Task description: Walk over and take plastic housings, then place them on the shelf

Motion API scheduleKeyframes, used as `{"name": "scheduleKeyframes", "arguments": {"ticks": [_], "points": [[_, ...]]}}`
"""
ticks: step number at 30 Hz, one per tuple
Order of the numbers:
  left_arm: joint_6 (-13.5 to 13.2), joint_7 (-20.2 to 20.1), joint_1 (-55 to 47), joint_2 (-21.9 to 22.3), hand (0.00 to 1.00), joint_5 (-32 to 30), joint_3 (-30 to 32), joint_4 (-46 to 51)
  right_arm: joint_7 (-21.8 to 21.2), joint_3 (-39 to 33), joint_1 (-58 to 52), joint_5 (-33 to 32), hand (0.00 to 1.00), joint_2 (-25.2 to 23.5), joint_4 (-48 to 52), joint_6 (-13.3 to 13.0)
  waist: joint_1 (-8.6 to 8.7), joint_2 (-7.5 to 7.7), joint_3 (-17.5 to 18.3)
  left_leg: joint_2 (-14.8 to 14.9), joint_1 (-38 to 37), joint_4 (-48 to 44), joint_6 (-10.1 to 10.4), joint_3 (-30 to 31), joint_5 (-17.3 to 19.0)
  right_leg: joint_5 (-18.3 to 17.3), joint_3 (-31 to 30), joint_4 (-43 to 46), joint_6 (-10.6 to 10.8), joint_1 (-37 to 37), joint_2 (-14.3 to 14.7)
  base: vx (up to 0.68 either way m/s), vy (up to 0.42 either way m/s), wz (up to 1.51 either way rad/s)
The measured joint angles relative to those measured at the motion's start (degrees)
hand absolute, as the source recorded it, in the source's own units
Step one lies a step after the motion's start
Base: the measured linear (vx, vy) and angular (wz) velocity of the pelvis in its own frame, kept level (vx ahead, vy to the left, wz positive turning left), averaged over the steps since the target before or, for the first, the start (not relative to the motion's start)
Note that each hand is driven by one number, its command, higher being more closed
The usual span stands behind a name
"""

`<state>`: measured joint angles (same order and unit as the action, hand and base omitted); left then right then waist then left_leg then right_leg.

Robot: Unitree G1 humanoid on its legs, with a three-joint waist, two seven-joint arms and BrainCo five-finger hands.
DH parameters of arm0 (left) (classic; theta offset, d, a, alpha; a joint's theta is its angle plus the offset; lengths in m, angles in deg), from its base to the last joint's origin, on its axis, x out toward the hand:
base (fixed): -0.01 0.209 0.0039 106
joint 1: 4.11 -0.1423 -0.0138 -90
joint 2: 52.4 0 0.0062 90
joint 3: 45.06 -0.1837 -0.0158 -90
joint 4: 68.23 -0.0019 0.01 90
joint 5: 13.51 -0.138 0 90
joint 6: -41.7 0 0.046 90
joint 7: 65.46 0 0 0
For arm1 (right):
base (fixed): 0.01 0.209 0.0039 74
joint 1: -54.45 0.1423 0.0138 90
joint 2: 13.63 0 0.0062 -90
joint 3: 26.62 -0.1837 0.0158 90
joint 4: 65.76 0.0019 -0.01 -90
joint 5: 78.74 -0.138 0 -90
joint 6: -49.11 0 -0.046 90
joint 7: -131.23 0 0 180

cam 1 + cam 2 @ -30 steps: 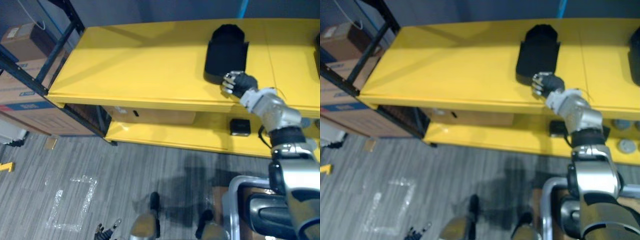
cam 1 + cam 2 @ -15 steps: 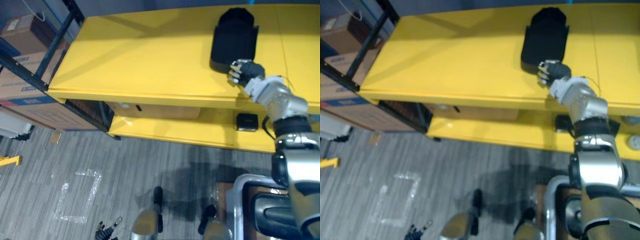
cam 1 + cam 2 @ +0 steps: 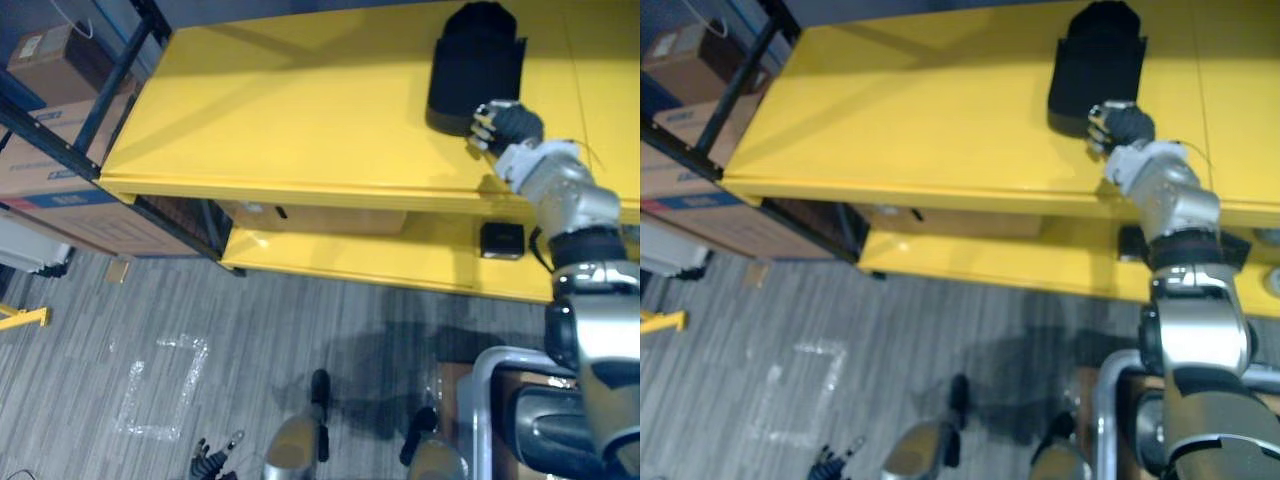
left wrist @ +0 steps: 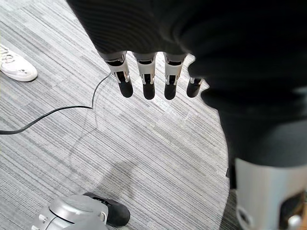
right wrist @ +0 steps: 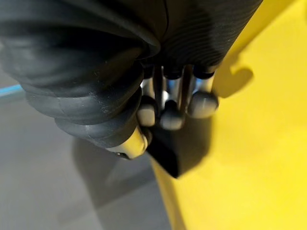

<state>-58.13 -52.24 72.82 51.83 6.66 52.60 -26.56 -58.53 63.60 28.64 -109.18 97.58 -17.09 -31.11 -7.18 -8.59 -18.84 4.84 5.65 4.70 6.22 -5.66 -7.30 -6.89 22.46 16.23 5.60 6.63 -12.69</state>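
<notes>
— Shelf (image 3: 290, 110) first?
— Yellow, two levels. Housing (image 3: 476, 60) lies flat on the top one, toward its right.
— Which way does it run?
— Long axis front to back: rounded end to the rear, squared end near the front edge. Black all over, matte.
— Right hand (image 3: 506, 125)?
— At the squared end, fingers (image 5: 202, 103) curled onto it, thumb opposite, pinching it.
— Left hand (image 4: 148, 72)?
— Hangs above the floor (image 4: 158, 153), fingers straight, holding nothing.
</notes>
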Motion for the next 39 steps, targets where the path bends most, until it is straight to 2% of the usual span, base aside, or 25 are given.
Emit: {"name": "scheduleKeyframes", "arguments": {"ticks": [2,4,6,9,10,11,12,14,15,17,18,19,21,25,29,34,39], "points": [[0.0,0.0,0.2,0.0,0.0,0.0,0.4,0.0,0.2,-1.4,-4.2,2.0,0.0,0.9,9.3,-3.2,0.33,0.61,0.1,0.1,-1.0,0.0,-0.2,-0.2,0.3,0.1,0.1,-0.7,0.1,-1.4,0.2,0.01,-0.009,-0.02],[0.1,0.0,0.1,-0.1,0.0,-0.1,1.3,0.0,1.1,-3.1,-11.2,2.0,0.0,0.7,19.8,-4.5,0.89,2.16,0.7,0.4,-2.3,0.0,-0.1,-0.5,0.8,0.2,0.1,-2.1,0.3,-3.1,0.7,0.04,-0.026,-0.07],[0.4,0.1,-0.2,-0.2,0.0,-0.2,3.1,-0.4,2.5,-4.5,-21.6,2.1,0.0,-1.3,30.3,-4.3,2.19,5.34,2.9,0.9,-2.9,0.0,0.2,-1.0,1.3,0.7,-0.2,-4.1,0.3,-4.2,1.8,0.06,-0.044,-0.13],[1.8,0.1,-0.3,-1.6,0.0,-0.4,3.5,-1.3,4.0,-7.8,-35.0,2.2,0.0,-7.1,39.8,-3.1,4.96,9.89,5.8,1.8,-4.5,0.0,0.8,-2.0,1.9,2.3,-1.0,-8.5,0.1,-7.0,3.6,0.07,-0.044,-0.24],[2.2,0.2,-0.3,-2.3,0.0,-0.4,3.6,-2.0,4.7,-9.0,-38.8,2.1,0.0,-8.6,42.7,-3.0,5.42,11.0,7.1,2.3,-5.0,0.0,1.0,-3.1,2.3,2.9,-2.2,-9.6,-0.1,-7.1,4.3,0.05,-0.052,-0.4],[2.3,0.2,-0.2,-2.5,0.0,-0.4,3.8,-2.5,4.9,-9.8,-40.4,2.1,0.0,-9.3,44.1,-3.0,5.79,11.29,7.7,2.5,-5.2,0.0,1.2,-3.3,2.5,3.3,-2.6,-10.2,-0.2,-7.3,4.7,0.03,-0.045,-0.41],[2.3,0.4,-0.1,-2.4,0.0,-0.4,5.4,-2.6,5.3,-11.6,-43.5,2.1,0.0,-10.6,47.0,-3.2,6.89,11.63,8.3,2.7,-5.9,0.0,1.2,-3.8,2.7,3.7,-3.0,-11.3,-0.2,-8.2,5.1,0.0,-0.036,-0.32],[2.1,1.1,0.0,-2.5,0.0,-0.1,6.4,-3.7,7.1,-13.2,-47.8,2.1,0.0,-11.9,50.0,-3.8,8.08,11.42,9.8,3.2,-6.8,0.0,1.3,-4.7,3.0,4.2,-4.1,-12.1,-0.5,-8.7,5.7,-0.02,-0.026,-0.27],[2.0,1.8,0.5,-2.5,0.0,0.1,7.3,-4.6,7.9,-14.4,-51.0,2.1,0.0,-12.7,50.7,-5.2,8.71,11.08,10.8,3.2,-7.0,0.0,1.4,-5.0,3.0,4.3,-4.2,-12.2,-0.6,-8.8,5.9,-0.02,-0.011,-0.17],[1.5,2.2,0.7,-2.3,0.0,0.2,7.5,-4.7,9.9,-15.2,-55.7,2.0,0.0,-14.1,50.0,-8.0,8.89,10.42,11.6,3.6,-7.9,0.1,1.4,-6.1,3.1,4.4,-5.4,-12.1,-0.8,-8.8,6.4,-0.05,-0.013,-0.23],[1.0,2.3,0.7,-2.2,0.0,0.3,7.4,-4.7,10.4,-16.1,-58.6,1.9,0.0,-15.7,49.5,-9.5,9.74,9.8,12.1,3.7,-7.8,0.3,1.4,-6.1,3.1,4.4,-5.4,-12.0,-0.8,-8.8,6.5,-0.07,-0.021,-0.17],[0.8,2.4,0.8,-2.2,0.0,0.3,7.4,-4.7,11.1,-16.4,-59.9,2.0,0.0,-16.7,49.1,-10.2,9.89,9.45,12.3,3.7,-7.9,0.3,1.5,-6.1,3.1,4.5,-5.5,-12.0,-0.9,-8.8,6.6,-0.06,-0.019,-0.08],[-0.2,3.6,0.9,-2.2,0.0,0.2,7.5,-4.7,14.9,-17.0,-65.6,3.5,0.0,-21.1,46.1,-13.9,9.94,8.69,12.9,4.0,-8.7,0.3,1.5,-7.4,3.0,4.5,-6.6,-12.1,-0.9,-8.8,6.8,-0.06,-0.005,-0.22],[-0.9,4.6,0.5,-1.5,0.0,0.1,7.9,-4.2,18.1,-16.7,-73.1,4.4,0.0,-27.8,40.9,-18.0,10.2,8.01,13.7,4.0,-8.8,0.3,1.5,-8.2,3.1,4.5,-7.1,-12.3,-0.7,-8.8,6.8,-0.05,0.007,-0.1],[-1.3,4.7,-1.3,1.0,0.0,0.0,9.1,-1.8,21.7,-14.7,-78.5,7.4,0.0,-33.5,37.3,-21.9,9.85,7.99,14.0,4.3,-9.8,0.3,1.4,-10.2,3.9,4.9,-8.7,-12.7,-0.3,-8.8,6.7,-0.01,0.013,-0.22],[-1.1,4.6,-2.3,2.4,0.0,-0.4,9.1,0.1,25.8,-13.5,-81.1,10.9,0.0,-36.6,36.8,-27.3,9.47,8.33,14.3,4.1,-10.0,0.3,1.4,-10.9,4.5,5.3,-8.8,-13.3,-0.1,-9.3,6.5,0.03,0.015,-0.02],[0.1,4.6,-2.7,2.5,0.0,-0.3,9.1,0.0,27.6,-11.5,-81.6,11.1,0.0,-37.9,36.7,-29.7,8.45,9.36,14.5,3.9,-11.6,0.3,1.4,-12.5,5.6,5.7,-9.3,-14.4,-0.3,-10.8,6.3,0.07,0.019,-0.1]]}}
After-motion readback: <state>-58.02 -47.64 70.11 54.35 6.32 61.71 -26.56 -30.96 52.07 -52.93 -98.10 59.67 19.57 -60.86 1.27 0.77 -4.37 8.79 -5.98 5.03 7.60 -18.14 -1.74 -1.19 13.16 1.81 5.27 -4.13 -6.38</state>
